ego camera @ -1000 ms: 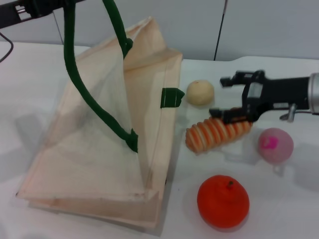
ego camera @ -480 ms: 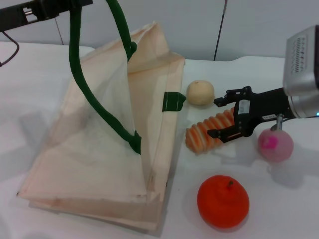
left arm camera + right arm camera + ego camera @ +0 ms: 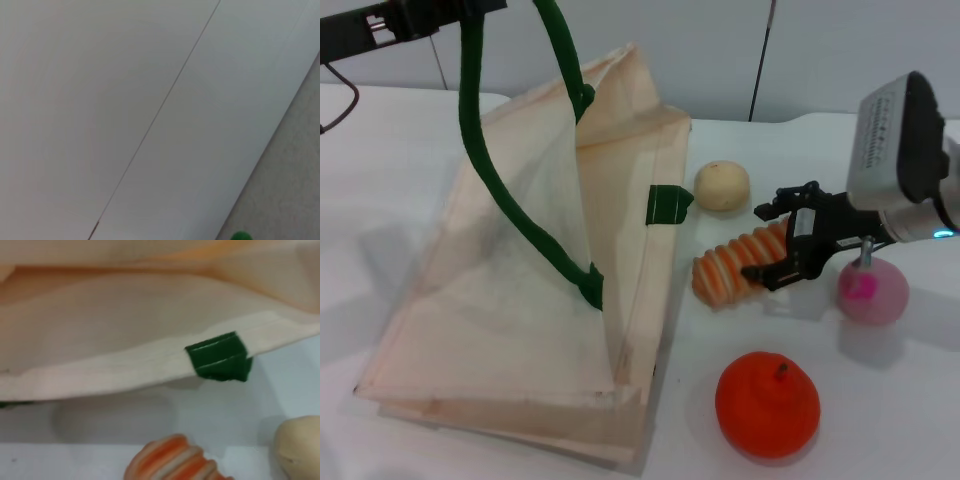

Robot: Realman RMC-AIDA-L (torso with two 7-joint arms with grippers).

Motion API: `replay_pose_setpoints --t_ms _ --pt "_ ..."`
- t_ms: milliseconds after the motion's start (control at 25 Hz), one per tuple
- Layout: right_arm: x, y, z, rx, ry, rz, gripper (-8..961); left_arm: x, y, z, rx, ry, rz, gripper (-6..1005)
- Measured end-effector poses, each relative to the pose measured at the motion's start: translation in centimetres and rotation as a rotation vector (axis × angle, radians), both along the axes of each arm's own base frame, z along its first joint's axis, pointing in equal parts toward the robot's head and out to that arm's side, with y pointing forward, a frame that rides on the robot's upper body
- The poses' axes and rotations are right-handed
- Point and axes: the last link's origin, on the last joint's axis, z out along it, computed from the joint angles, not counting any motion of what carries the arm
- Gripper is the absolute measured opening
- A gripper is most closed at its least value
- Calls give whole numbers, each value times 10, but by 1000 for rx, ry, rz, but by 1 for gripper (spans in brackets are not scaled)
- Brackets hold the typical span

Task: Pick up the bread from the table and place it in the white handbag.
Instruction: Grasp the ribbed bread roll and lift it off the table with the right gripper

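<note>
The bread (image 3: 735, 268), a ridged orange and cream loaf, lies on the white table (image 3: 910, 420) just right of the white handbag (image 3: 520, 300). My right gripper (image 3: 772, 243) is open, one finger on each side of the loaf's right end. The right wrist view shows the bread's end (image 3: 175, 460) below the handbag's edge (image 3: 125, 370) and its green tab (image 3: 220, 357). My left arm (image 3: 410, 20) is at the top left, where the dark green rope handle (image 3: 480, 150) is pulled up and holds the handbag's mouth raised.
A round beige bun (image 3: 722, 186) sits behind the bread. A pink ball (image 3: 872, 288) lies under my right wrist. An orange fruit (image 3: 767, 405) is near the front edge. A grey wall stands behind the table.
My right gripper has tilted and come down from above the bread to straddle its right end. The handbag's upper part shifted slightly right early on, then held still.
</note>
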Motion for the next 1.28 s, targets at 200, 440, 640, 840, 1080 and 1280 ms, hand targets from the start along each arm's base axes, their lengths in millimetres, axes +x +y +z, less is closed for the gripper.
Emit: replay_pose_setpoints --t_ms 200,440,640,840,1080,1280 --pt "-4 2 -8 -4 -43 11 888 0 0 0 0 0 0 121" --pt "-2 1 -13 -10 -70 11 888 0 0 0 0 -1 0 121" --pt "-1 -1 -14 -24 -81 15 888 0 0 0 5 -6 1 121" --pt "0 -3 -16 -39 -101 21 843 0 0 0 6 -7 2 121" --pt "2 -2 -14 -29 -109 23 741 -1 -1 1 8 -8 4 121" --pt "2 -1 -13 -23 -102 25 709 -1 -1 0 8 -9 4 121"
